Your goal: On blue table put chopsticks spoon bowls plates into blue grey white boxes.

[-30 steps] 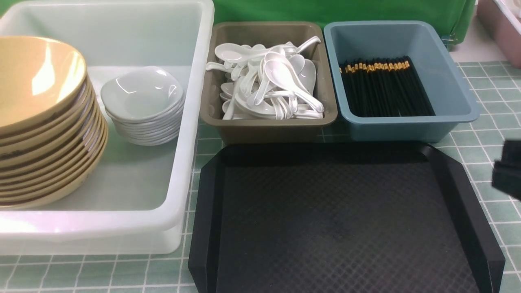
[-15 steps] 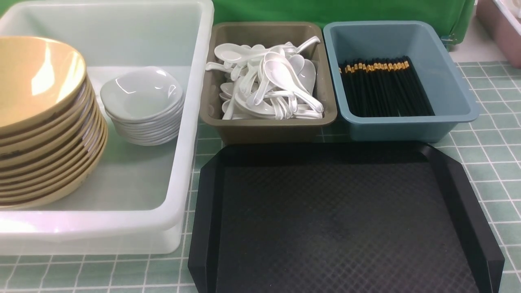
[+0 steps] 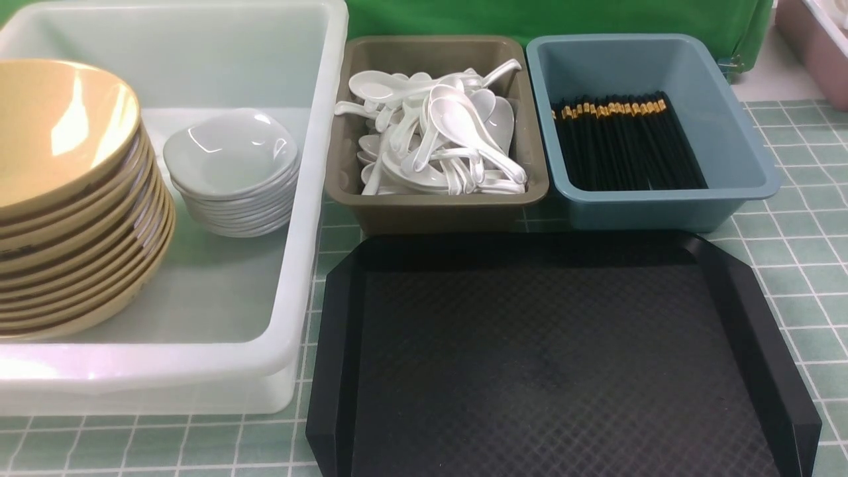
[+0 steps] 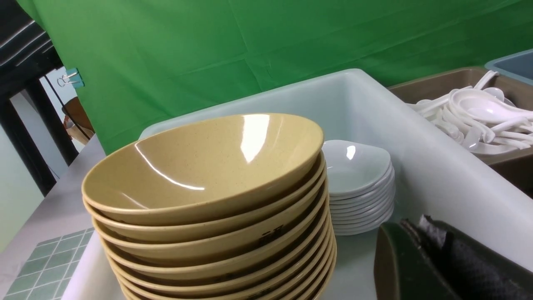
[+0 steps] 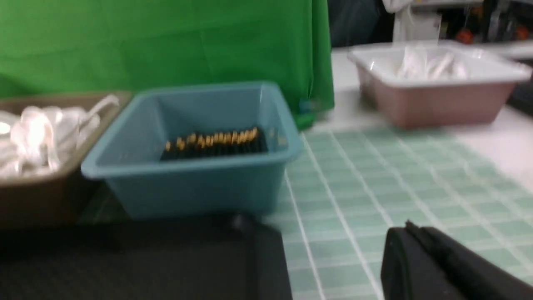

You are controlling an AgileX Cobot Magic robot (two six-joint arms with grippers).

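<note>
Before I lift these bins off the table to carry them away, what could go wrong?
1. The tan bowls are stacked high, tilted, above the white tub rim; a jolt could topple them onto the small white plates.
2. The spoons are heaped loosely to the grey-brown bin's rim; tipping may spill some.
3. The chopsticks lie loose in the blue bin and could slide if tilted.

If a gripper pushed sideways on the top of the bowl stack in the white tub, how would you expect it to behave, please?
The bowl stack already leans, so its upper bowls would probably slide or tip rather than move together. Their glossy, highlight-catching surfaces suggest little friction. The plate stack close beside it might get knocked; the tub wall should contain spills.
</note>
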